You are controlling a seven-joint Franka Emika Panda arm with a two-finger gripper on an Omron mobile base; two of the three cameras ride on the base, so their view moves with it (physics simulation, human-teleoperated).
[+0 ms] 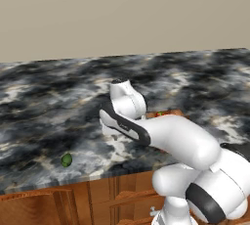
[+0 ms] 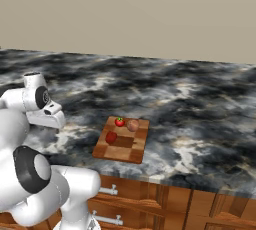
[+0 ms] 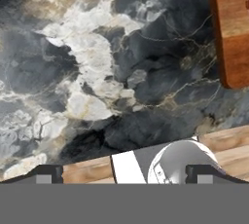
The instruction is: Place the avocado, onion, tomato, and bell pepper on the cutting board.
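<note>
Desk showing black and grey marble, veined white with tan flecks. Board showing light and dark brown checkered blocks. Tomato glowing bright red with a green top; onion looking dull pinkish-brown; pepper showing deeper red. Avocado showing dark green. Drawers showing reddish-brown wood grain, silver handles. Wall showing plain beige.

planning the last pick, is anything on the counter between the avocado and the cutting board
Nothing visible does. The avocado lies alone near the counter's front edge, and bare marble runs from it toward the cutting board, whose left half holds the pepper.
</note>
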